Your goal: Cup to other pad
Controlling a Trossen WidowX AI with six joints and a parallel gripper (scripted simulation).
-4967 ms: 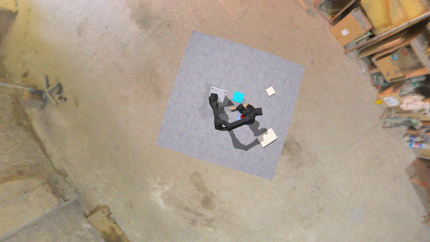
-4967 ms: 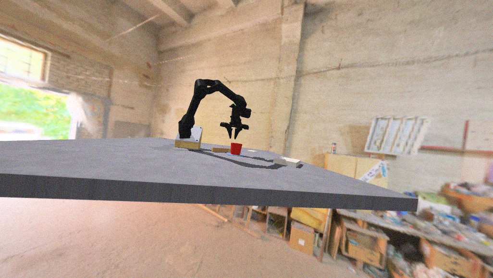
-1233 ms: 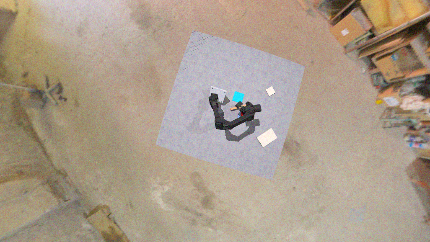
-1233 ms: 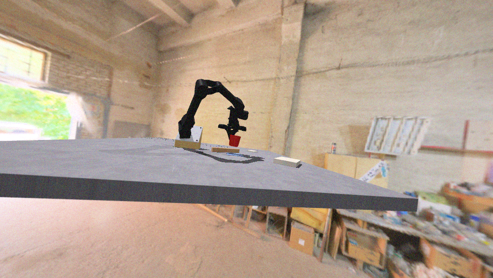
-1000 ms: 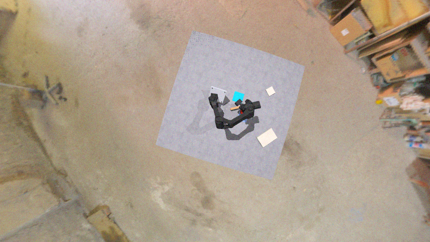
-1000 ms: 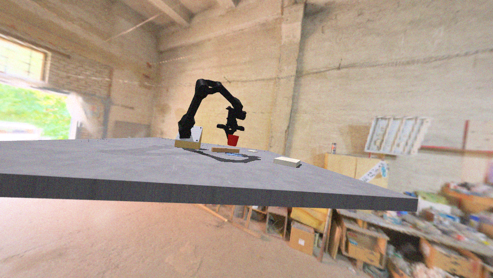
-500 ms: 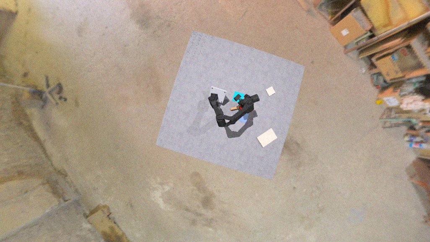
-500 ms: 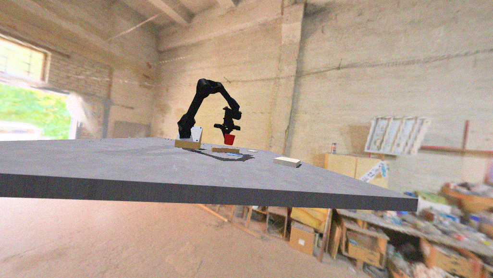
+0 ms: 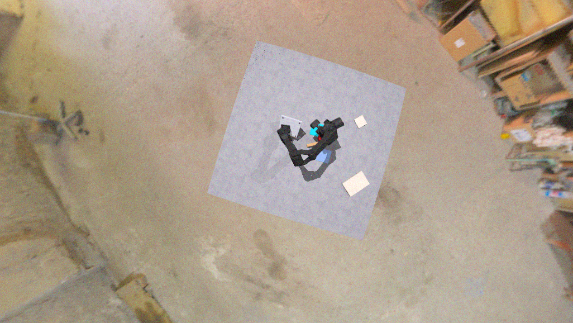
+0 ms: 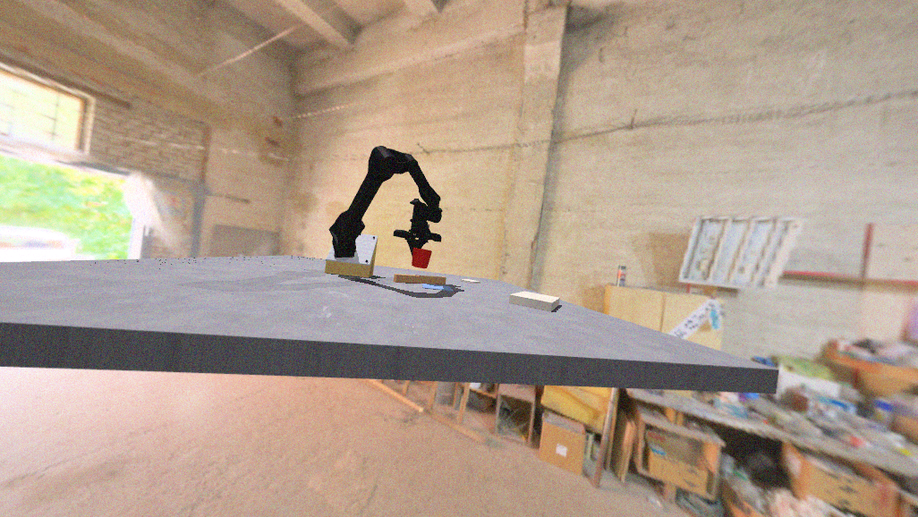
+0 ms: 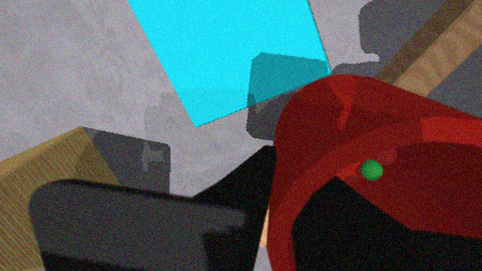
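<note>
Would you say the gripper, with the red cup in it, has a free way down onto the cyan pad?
Probably yes. The gripper holds the red cup in the air above the table, the cyan pad lies bare just ahead, and the wooden bar sits off to one side.

No readable text, numbers or brands anywhere. White labels on cardboard boxes (image 9: pixel 459 42) at far right of top view and on box (image 10: pixel 560 451) under the shelves in exterior view: too blurred to read. Nothing printed on arm, cup or pads.
</note>
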